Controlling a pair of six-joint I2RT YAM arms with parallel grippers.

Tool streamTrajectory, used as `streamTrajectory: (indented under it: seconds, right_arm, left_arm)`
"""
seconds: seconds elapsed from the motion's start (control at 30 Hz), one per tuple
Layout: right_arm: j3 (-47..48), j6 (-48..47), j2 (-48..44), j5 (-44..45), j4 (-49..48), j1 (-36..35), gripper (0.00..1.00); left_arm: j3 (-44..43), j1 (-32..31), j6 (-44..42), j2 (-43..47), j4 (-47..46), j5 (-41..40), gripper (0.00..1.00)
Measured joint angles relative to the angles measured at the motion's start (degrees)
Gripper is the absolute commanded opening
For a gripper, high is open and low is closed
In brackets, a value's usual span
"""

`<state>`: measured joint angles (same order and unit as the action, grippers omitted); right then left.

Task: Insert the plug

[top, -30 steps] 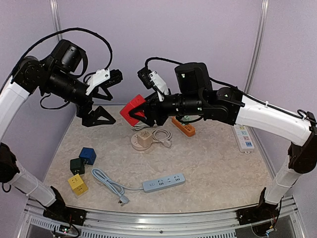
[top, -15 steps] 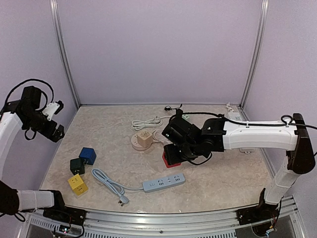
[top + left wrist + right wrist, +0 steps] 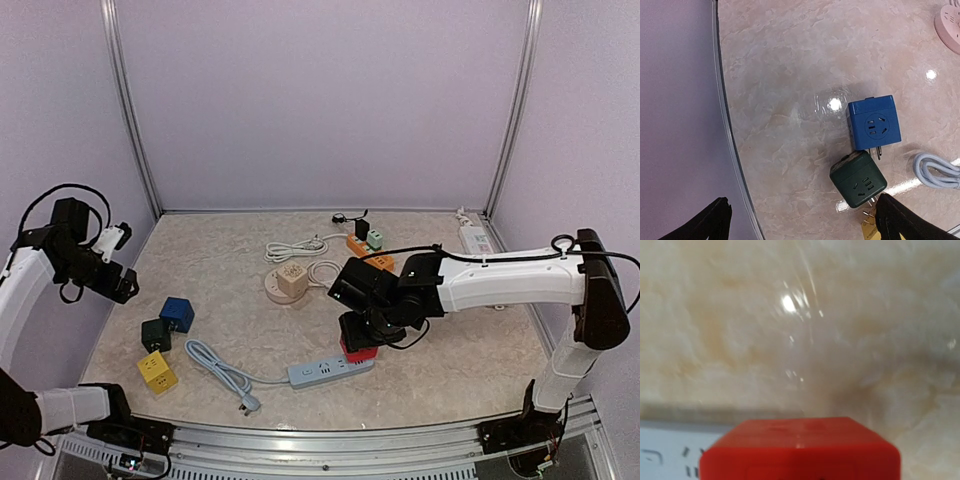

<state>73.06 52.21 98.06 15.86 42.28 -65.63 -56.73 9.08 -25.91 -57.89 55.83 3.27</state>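
The plug is a red cube (image 3: 360, 350) (image 3: 800, 447), and my right gripper (image 3: 362, 330) is shut on it from above. It sits low over the right end of the pale blue power strip (image 3: 330, 368), whose white face (image 3: 670, 452) shows at the lower left of the right wrist view. Whether the plug's pins touch the strip is hidden. My left gripper (image 3: 116, 272) (image 3: 805, 222) hangs open and empty at the far left, above the table edge beside a dark green cube (image 3: 858, 179).
Blue (image 3: 177, 312), dark green (image 3: 155, 333) and yellow (image 3: 157, 371) cube plugs lie at the front left. The strip's grey cable (image 3: 215, 368) runs leftward. A round socket with a beige cube (image 3: 289, 283), an orange strip (image 3: 365, 250) and a white strip (image 3: 472, 238) lie behind.
My right arm has brought the red plug down from mid-air to the power strip. My left arm has drawn back from the middle to the far left, still open.
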Motion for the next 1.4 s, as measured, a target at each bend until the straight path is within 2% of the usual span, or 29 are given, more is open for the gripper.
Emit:
streamTrajectory:
  seconds: [0.53,0.93,1.17,1.4]
  right_arm:
    - [-1.7,0.4,0.4,-1.4,-0.2,-0.1,0.00]
    - [1.2,0.4,5.2,3.4,2.4,-2.9,0.00]
    - [-5.4,1.9,4.1,6.2,-4.5,-4.3,0.00]
    - [1.1,-0.2,8.2,6.9,0.3,-3.0,0.00]
  left_arm:
    - [0.0,2.9,2.3,-0.3,-0.1,3.0,0.99]
    - [0.0,3.3,2.3,-0.2,-0.1,4.6,0.99]
    - [-0.9,3.4,2.3,-0.2,-0.1,5.0,0.99]
    - [-1.0,4.2,2.3,-0.2,-0.1,5.3,0.99]
